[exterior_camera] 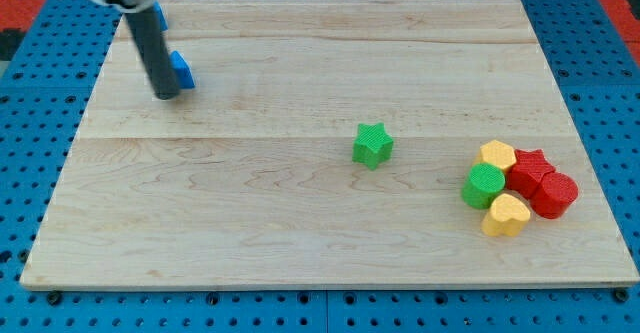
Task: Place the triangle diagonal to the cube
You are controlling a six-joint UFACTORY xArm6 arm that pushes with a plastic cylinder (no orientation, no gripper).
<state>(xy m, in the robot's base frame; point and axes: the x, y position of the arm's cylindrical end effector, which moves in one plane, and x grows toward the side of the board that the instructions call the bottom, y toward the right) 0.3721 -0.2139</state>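
My tip (166, 95) rests on the board at the view's upper left. A blue block (181, 71) sits right beside the tip, touching its right side; its shape is partly hidden by the rod, and it looks wedge-like. A second blue block (159, 15) sits above it near the board's top edge, mostly hidden behind the rod. I cannot tell which is the triangle and which is the cube.
A green star (372, 144) lies near the board's middle. At the right a cluster sits together: a yellow block (497, 155), a green cylinder (483, 185), a red star (530, 167), a red block (553, 195) and a yellow heart (506, 215). The wooden board (300, 233) lies on a blue pegboard.
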